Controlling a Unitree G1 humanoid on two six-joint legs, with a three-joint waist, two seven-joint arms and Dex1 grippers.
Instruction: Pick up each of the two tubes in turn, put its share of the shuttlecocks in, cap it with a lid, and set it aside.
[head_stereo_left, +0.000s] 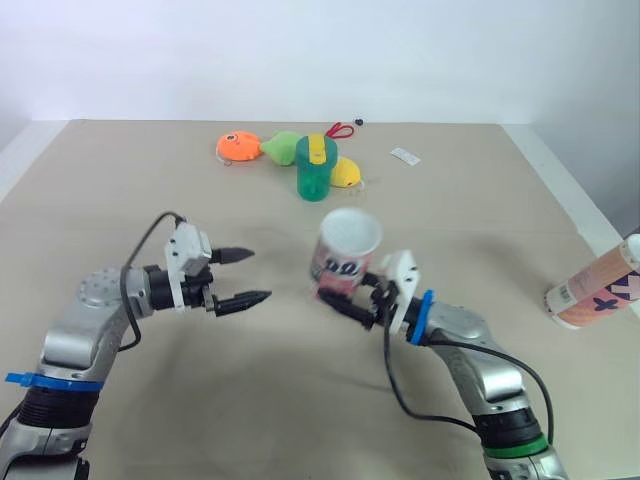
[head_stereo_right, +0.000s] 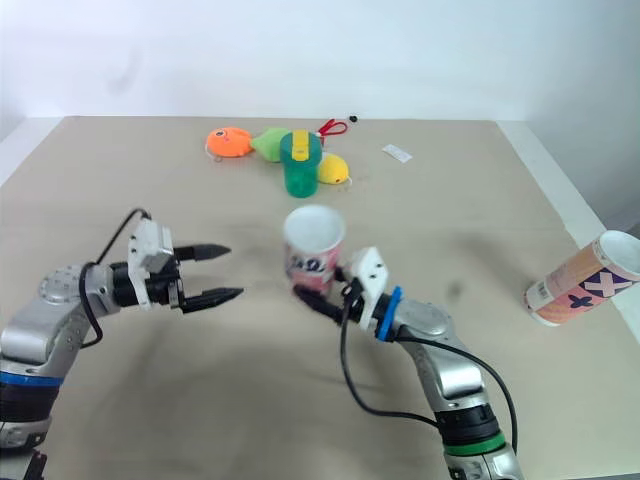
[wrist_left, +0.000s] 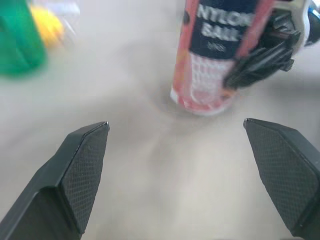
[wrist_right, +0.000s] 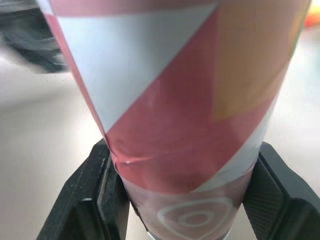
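A pink, white and blue shuttlecock tube stands upright at the table's middle, mouth open. My right gripper is shut on the tube's lower part; its fingers press both sides of the tube. My left gripper hovers open to the tube's left, a short gap away, nothing between its fingers. In the left wrist view the tube stands ahead of it. A second tube stands upright at the table's right edge.
A green lidded cup stands at the back middle among orange, green and yellow soft toys. A small white packet and a red item lie further back. Bare tabletop lies to the left.
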